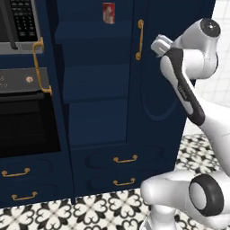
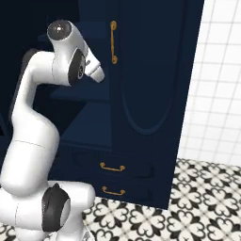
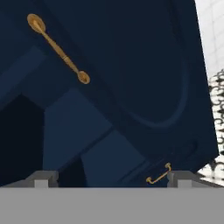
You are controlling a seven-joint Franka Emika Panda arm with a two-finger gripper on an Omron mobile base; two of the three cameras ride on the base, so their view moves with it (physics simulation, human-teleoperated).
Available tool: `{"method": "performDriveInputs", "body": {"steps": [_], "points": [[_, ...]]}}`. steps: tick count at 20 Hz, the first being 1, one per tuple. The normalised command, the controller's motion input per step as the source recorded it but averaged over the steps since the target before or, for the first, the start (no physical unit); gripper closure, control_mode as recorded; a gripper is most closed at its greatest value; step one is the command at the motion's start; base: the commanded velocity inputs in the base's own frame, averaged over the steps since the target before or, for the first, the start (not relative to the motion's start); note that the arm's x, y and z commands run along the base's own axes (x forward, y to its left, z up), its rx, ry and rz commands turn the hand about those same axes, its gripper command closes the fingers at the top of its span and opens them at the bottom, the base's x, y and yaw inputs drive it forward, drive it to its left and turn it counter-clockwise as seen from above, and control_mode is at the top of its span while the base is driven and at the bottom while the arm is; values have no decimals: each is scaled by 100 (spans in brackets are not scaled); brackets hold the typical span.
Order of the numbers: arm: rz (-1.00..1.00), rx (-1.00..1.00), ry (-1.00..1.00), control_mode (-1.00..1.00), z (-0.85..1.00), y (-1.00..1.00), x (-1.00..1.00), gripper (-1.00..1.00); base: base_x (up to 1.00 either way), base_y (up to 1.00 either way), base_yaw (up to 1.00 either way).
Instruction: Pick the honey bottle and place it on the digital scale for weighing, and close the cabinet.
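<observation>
Hand view: gripper point(image 3: 109, 177) jaws wide, empty, facing shut cabinet point(image 3: 144, 78) door edge.

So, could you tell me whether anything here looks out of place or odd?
Nothing is spilled or damaged. The cabinet stands open, its left door swung outward, with a red-and-white box on the top shelf. The gripper is open and holds nothing.

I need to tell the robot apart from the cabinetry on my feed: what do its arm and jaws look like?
The arm is glossy white with rounded shells, dark grey-black joint bands and a black strip along one link. In the hand view the gripper has two small, blocky grey tips. No cables or readable markings are visible.
</observation>
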Motion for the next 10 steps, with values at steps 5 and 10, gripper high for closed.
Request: {"method": "performDriveInputs", "body": {"steps": [5, 10], "points": [[11, -50, -33, -100, -96, 100, -100, -100, 0, 0, 0], [17, -22, -7, -100, 17, 97, -100, -100, 0, 0, 0]]}}
